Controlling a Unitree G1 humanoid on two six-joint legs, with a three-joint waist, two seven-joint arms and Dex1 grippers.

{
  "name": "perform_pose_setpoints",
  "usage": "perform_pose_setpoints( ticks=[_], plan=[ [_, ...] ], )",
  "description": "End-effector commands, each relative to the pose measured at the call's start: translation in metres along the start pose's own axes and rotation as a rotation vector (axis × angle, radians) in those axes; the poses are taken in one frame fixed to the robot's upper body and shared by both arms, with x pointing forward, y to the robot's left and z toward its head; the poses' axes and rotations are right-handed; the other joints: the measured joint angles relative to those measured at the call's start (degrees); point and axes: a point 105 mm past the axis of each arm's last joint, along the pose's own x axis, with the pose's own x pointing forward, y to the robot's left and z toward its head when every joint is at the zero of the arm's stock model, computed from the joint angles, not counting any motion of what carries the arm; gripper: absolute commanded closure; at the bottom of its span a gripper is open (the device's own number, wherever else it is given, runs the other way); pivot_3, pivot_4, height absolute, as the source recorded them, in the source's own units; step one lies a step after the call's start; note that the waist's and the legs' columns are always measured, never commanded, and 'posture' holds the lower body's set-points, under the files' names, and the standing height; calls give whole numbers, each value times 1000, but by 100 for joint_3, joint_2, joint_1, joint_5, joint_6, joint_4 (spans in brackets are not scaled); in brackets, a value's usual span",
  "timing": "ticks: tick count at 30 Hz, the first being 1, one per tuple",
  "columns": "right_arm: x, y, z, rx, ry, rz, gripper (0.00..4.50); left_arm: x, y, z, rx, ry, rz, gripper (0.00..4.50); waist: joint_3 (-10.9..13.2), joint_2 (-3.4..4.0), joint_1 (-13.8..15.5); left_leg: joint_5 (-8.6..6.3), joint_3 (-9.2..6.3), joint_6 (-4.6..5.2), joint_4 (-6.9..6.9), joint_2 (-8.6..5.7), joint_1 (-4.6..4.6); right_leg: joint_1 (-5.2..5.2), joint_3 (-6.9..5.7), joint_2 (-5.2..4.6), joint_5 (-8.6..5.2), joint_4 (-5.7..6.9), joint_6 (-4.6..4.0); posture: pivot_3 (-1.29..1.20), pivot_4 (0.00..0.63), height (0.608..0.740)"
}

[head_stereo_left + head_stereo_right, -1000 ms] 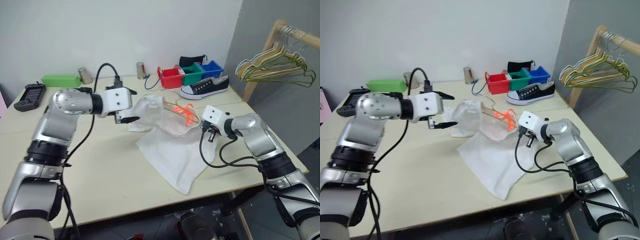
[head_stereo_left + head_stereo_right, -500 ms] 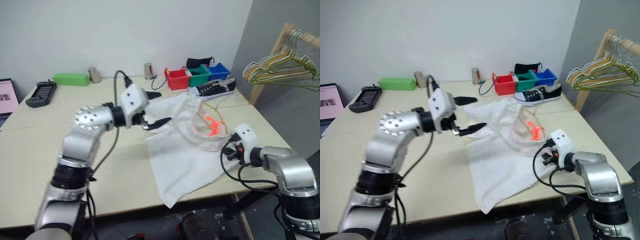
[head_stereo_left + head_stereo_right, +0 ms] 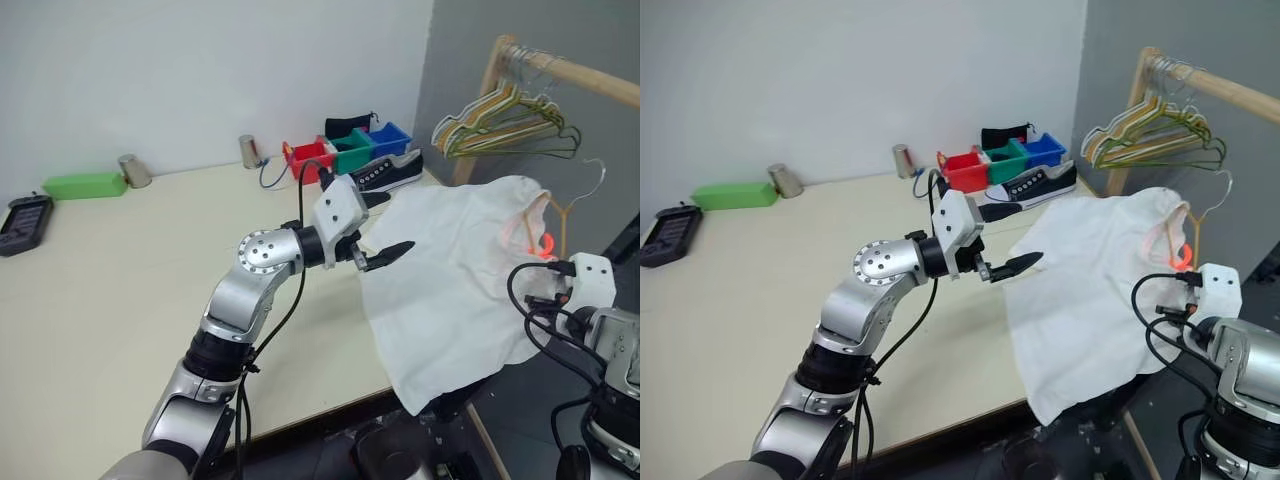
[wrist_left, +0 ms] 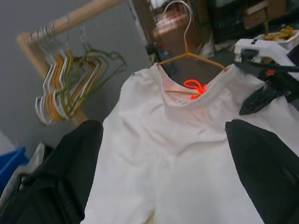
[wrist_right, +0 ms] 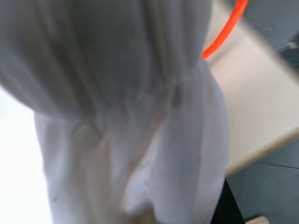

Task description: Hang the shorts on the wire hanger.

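The white shorts (image 3: 450,270) are held over the table's right end, partly past its edge, spread out with the legs drooping. Their waistband is threaded over the wire hanger (image 4: 186,45), whose hook stands free above the fabric. An orange cord (image 3: 530,238) dangles at the waist. My right gripper (image 4: 256,99) is shut on the far end of the waistband, where the hanger's arm runs under the cloth. On the table side of the shorts, my left gripper (image 3: 395,222) is wide open, pointing at the fabric with nothing between its fingers.
A wooden rail (image 3: 560,70) beyond the shorts carries a bunch of hangers (image 3: 500,115). At the back of the table (image 3: 120,290) are a sneaker (image 3: 385,172), coloured bins (image 3: 345,155), two metal cups (image 3: 249,150), a green box (image 3: 82,184) and a black device (image 3: 20,218).
The view has swung right. My right gripper has carried the shorts and hanger to the table's right end. My open left gripper has followed them to the right.
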Motion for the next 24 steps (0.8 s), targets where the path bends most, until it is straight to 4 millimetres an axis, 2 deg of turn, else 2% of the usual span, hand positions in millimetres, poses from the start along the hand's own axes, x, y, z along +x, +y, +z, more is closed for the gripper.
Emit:
perform_pose_setpoints(
  ticks=[1,6,8,14,19,24],
  plan=[
    [-13,-36,45,-70,-180,-219,4500,20,7,26,55,-106,36,59,-8,13,-77,0,2,1,-4,0,0,7,0,-1,0,-13,1,-540,0,740],
    [-17,-49,71,-181,-289,-350,4500,39,-3,39,42,-174,27,59,-12,8,-297,-2,7,2,-29,-7,20,43,-2,-9,-2,-59,8,-542,0,740],
    [-19,-55,81,-153,-332,-398,4500,43,-8,40,35,-182,24,59,-10,3,-382,-3,13,1,-69,-7,82,93,0,-12,-6,-83,4,-539,1,740],
    [-19,-66,96,-44,-359,-428,4500,44,-19,38,14,-182,10,59,-11,6,-586,-4,17,1,-86,-5,114,118,-2,-13,-22,-86,-3,-532,1,740],
    [-15,-60,100,4,-342,-380,4500,42,-13,35,16,-165,34,59,-11,6,-572,-4,19,1,-86,-10,118,126,-1,-19,-24,-85,2,-527,3,740],
    [-10,-37,97,129,-272,-261,4500,39,-7,34,29,-150,59,59,-11,5,-574,-5,20,0,-86,-12,129,139,-1,-23,-27,-90,5,-527,5,740]
  ],
)
